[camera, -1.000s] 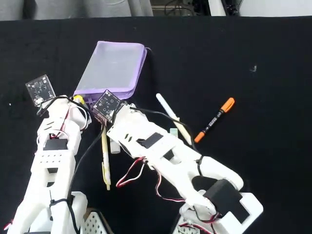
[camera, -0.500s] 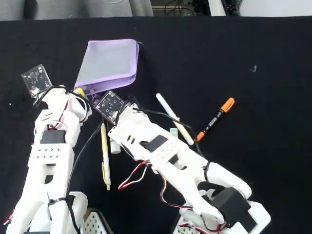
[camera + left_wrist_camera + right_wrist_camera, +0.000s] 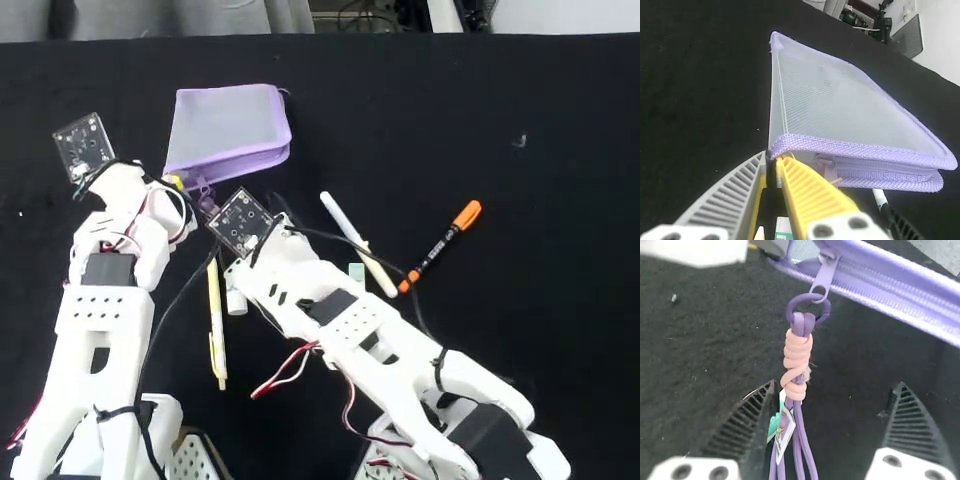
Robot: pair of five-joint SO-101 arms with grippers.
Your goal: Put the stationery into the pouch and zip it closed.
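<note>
Left fingers (image 3: 801, 184) clamp a corner edge of the lilac mesh pouch (image 3: 840, 105); right fingers (image 3: 739, 426) stand apart, the purple pull cord (image 3: 798, 352) nearer one.

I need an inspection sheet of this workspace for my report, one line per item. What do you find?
Surface: black table cloth, flat.
Job's things: purple pouch on the far side; yellow pen, white pen and orange marker lie outside it.
Clutter: small green piece beside the white pen.
Grippers: left gripper, jaws shut on the pouch corner; right gripper, jaws open around the zip cord.
Cables: red wires loop off the right arm.
Surroundings: grey curtain behind the table.
</note>
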